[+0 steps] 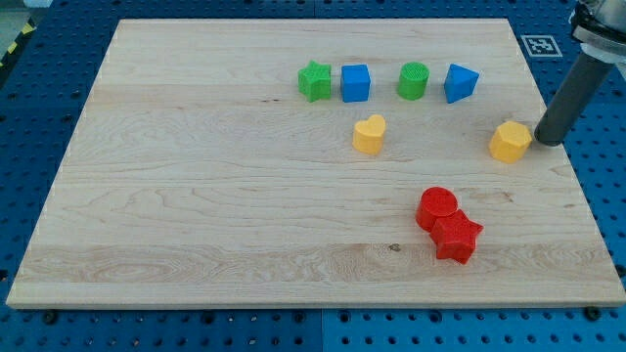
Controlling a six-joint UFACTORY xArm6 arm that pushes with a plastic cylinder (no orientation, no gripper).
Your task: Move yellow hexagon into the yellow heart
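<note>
Tip (544, 143) stood just at three o'clock of the squat yellow hexagon (510, 142), with no fingers, yellow heart (370, 135) at nine o'clock.

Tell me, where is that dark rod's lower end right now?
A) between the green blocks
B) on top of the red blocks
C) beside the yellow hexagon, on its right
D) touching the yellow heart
C: my tip sits just to the view's right of the yellow hexagon, close beside it, with the yellow heart far off to the view's left.
</note>
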